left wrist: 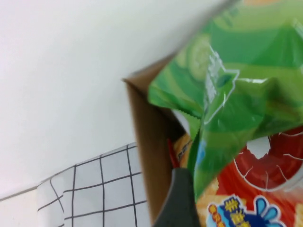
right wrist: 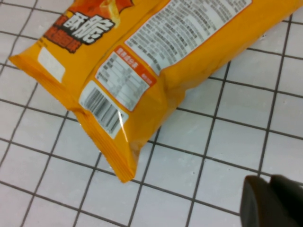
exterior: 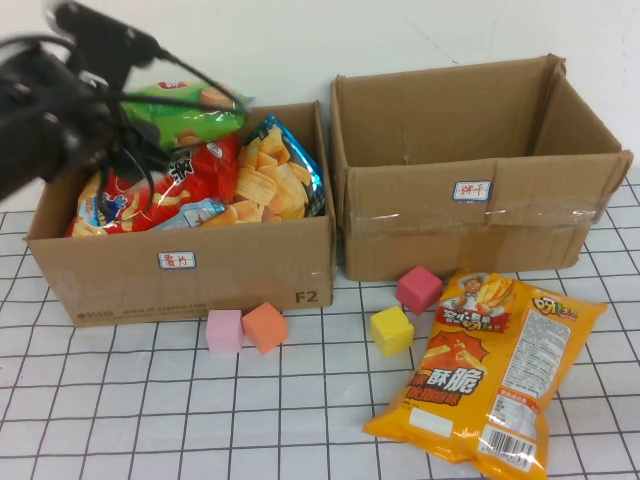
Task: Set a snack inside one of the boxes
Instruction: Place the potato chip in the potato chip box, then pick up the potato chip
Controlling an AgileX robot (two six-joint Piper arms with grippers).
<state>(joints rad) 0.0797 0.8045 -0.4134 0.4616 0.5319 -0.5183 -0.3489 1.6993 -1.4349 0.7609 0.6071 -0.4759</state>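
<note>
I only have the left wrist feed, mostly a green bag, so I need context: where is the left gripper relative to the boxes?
Observer: The left gripper is over the back-left part of the left box, at the green snack bag.
Operator: Is that box already full?
Observer: It holds several bags, including a red bag and a blue-edged bag.
Operator: Any snacks still outside?
Observer: One orange snack bag lies flat on the table in front of the right box, with the right gripper above the table near its barcode end.
</note>
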